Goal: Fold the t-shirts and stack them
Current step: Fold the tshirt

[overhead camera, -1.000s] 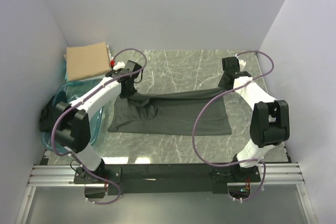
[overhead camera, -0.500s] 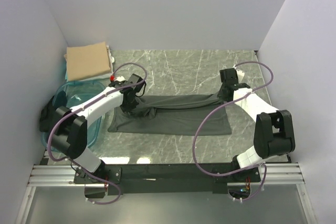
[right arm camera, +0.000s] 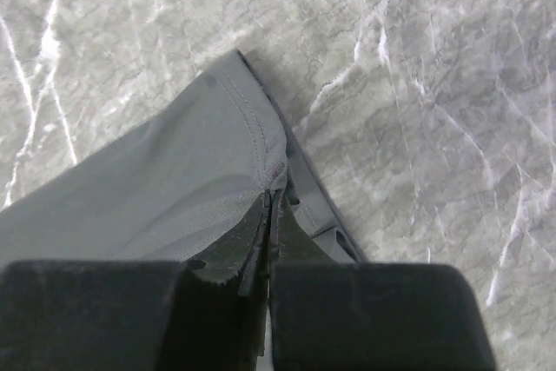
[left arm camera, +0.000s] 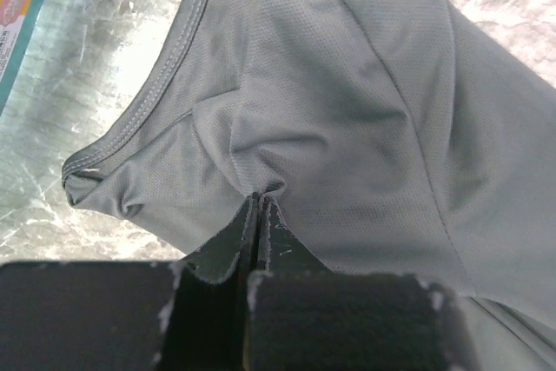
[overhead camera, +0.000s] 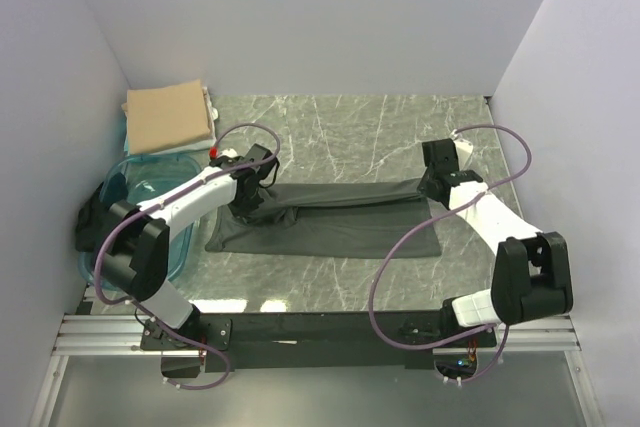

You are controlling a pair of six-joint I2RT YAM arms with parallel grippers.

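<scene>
A dark charcoal-grey t-shirt (overhead camera: 330,222) lies across the middle of the marble table, its far edge lifted and doubled toward the near edge. My left gripper (overhead camera: 250,199) is shut on the shirt's left part; the left wrist view shows the cloth (left arm camera: 347,110) pinched at my gripper (left arm camera: 261,202), near the collar seam. My right gripper (overhead camera: 430,187) is shut on the shirt's right corner; the right wrist view shows the hem (right arm camera: 174,180) pinched at my gripper (right arm camera: 274,193). A folded tan t-shirt (overhead camera: 167,115) lies at the back left.
A translucent teal plastic tub (overhead camera: 140,187) stands at the left edge, beside my left arm. White walls close in the table on the left, back and right. Bare marble (overhead camera: 350,127) lies behind the shirt and in front of it (overhead camera: 330,282).
Both grippers have carried the shirt's far edge toward the near edge. The fold is now narrower and flatter, and the right arm has swung forward.
</scene>
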